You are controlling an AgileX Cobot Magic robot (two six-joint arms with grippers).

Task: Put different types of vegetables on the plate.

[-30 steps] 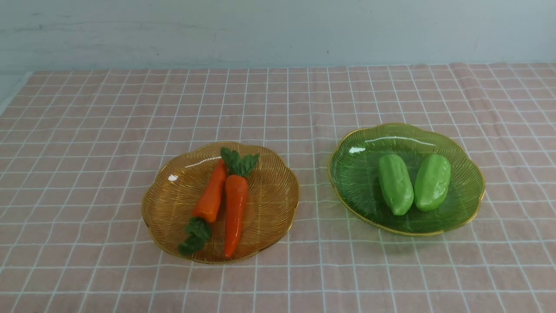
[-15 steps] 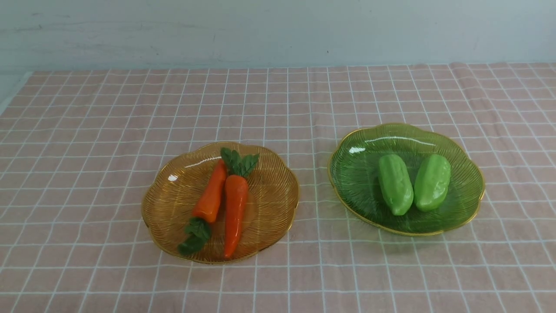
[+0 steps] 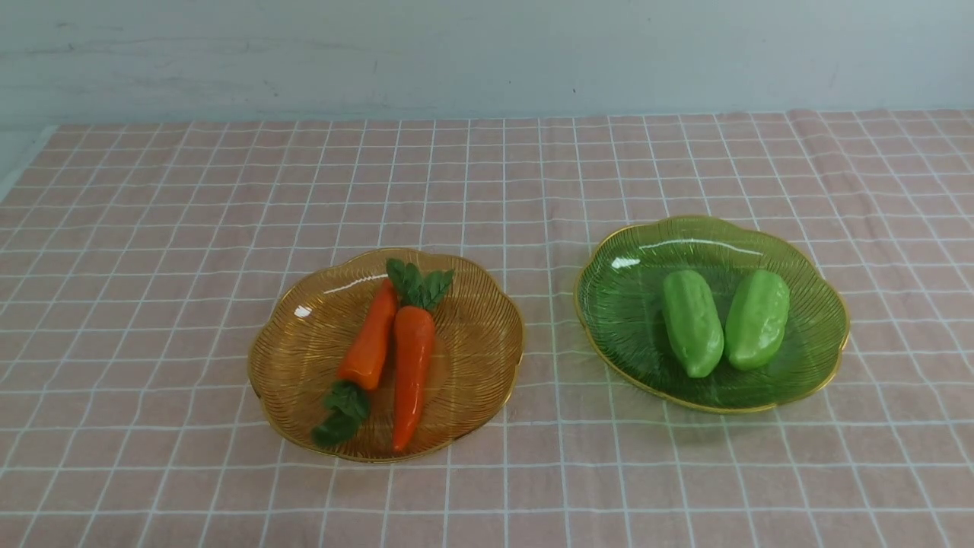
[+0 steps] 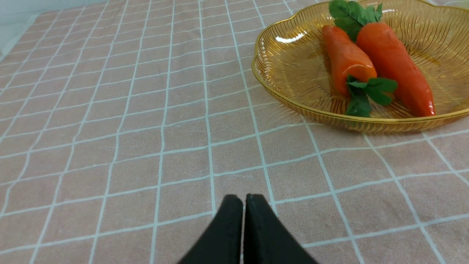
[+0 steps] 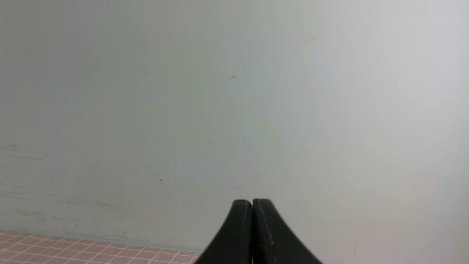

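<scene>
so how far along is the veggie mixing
Done: nothing yet. Both carrots lie on the amber plate, both green gourds on the green plate, so each plate holds one type. In hand: nothing; the left gripper and right gripper are shut and empty, away from the plates. Left: swapping one carrot with one gourd.
</scene>
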